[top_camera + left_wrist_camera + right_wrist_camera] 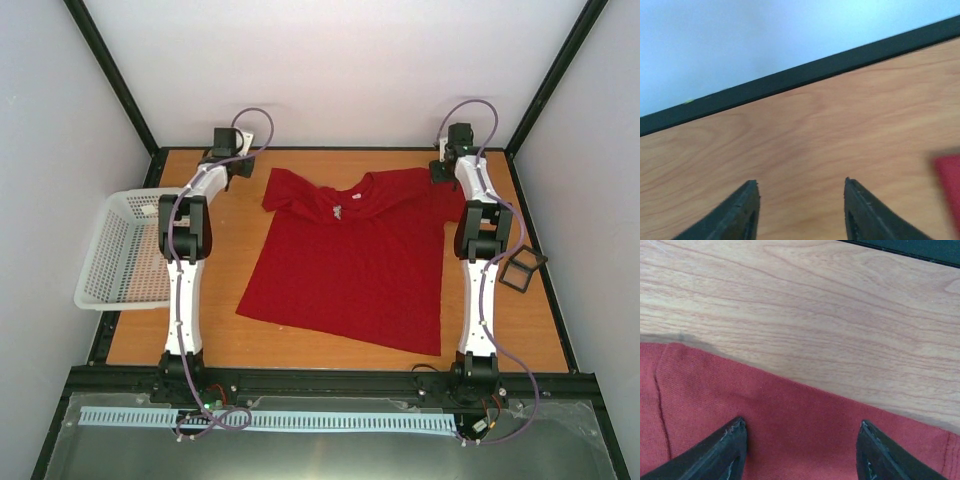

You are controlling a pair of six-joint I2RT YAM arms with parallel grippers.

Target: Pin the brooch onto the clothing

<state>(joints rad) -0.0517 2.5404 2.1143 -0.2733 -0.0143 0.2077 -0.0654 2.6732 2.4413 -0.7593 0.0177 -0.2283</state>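
Top external view: white mesh basket (118, 250) at the table's (220, 340) left edge, hanging partly off it. Left gripper (236, 166) at the far left, just beside the red T-shirt's (350, 270) left sleeve. Left wrist view: fingers spread, only bare wood between them, pinching nothing. T-shirt lies flat mid-table, collar far, white label (337, 212) showing. Right gripper (441, 172) over the far right sleeve. Right wrist view: fingers spread above red fabric near its edge, contact cannot tell. Black square frame (522, 268) on the table, right of the right arm.
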